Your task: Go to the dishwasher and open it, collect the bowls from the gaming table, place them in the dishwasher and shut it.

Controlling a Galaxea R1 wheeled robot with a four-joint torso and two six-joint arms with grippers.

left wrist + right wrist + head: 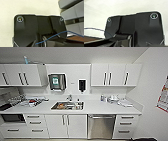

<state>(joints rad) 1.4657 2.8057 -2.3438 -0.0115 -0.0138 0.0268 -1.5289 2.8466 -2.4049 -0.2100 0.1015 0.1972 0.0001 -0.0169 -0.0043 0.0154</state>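
Head view: dishwasher (pixel 101 126) shut, wall labels seemingly unreadable; pincer states can't be told.

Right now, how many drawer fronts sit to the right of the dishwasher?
3, stacked beside the dishwasher under the counter: top drawer, middle drawer, bottom drawer. None look hidden.

Bright, even indoor light; soft blur, bowed edges.
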